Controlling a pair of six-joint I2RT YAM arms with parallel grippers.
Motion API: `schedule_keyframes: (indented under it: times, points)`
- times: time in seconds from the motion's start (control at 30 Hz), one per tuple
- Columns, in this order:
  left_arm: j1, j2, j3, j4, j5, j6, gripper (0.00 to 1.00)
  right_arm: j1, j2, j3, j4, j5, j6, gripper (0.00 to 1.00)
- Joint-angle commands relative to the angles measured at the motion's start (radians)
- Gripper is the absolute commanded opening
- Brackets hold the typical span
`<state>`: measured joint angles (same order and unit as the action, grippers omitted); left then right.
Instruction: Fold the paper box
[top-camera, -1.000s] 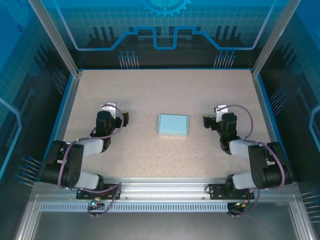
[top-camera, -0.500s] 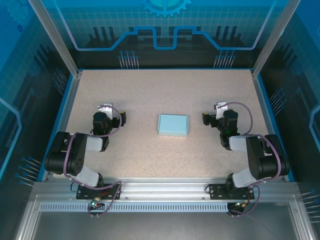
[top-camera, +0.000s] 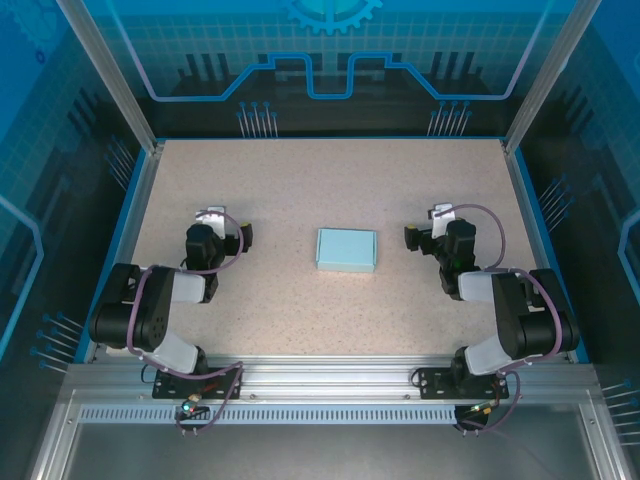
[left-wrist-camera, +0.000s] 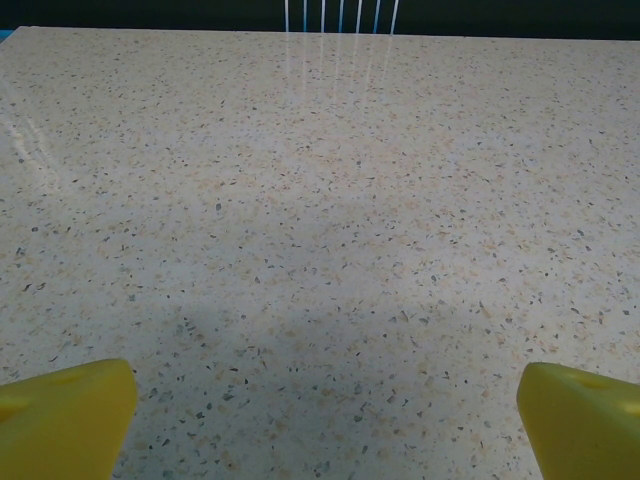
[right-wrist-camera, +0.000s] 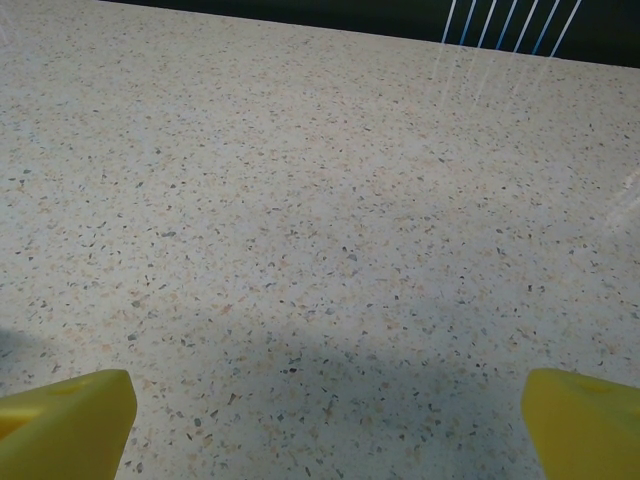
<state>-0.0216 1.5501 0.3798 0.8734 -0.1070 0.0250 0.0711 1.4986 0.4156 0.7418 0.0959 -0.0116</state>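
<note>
Top external view, and the paper box sits dead centre of the frame on the speckled tabletop. It is a small pale-blue rectangle with its top face flat and its edges square. It reads as a formed, closed box, with no loose flap or tab showing from above. Whether anything is inside cannot be told, because the top covers it and nothing else on the tabletop holds anything.

Out to the sides, the left arm is folded back at centre-left of the frame and the right arm mirrors it at centre-right. Both are well apart from the box.

In the left wrist view, the left gripper has its jaws spread wide. The yellow fingertips sit in the bottom corners with only bare tabletop between them. In the right wrist view, the right gripper shows the same: jaws spread and nothing held.

The folding looks finished or nearly so, and the step in hand looks like standing clear. Doing that well means keeping both arms off the thin card, which would dent or slide at a nudge. If a tab does need seating, one jaw should brace a side wall while the other presses gently from above.
</note>
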Motion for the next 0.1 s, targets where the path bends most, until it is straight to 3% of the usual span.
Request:
schedule_keyframes:
  times: [0.0,0.07]
  points:
    - [0.010,-0.001,0.007,0.037,0.020,-0.020,0.99,-0.006,0.006,0.015,0.011,-0.012,0.008,1.00]
    - [0.010,-0.001,0.007,0.036,0.020,-0.020,0.99,-0.006,0.006,0.015,0.014,-0.012,0.008,1.00]
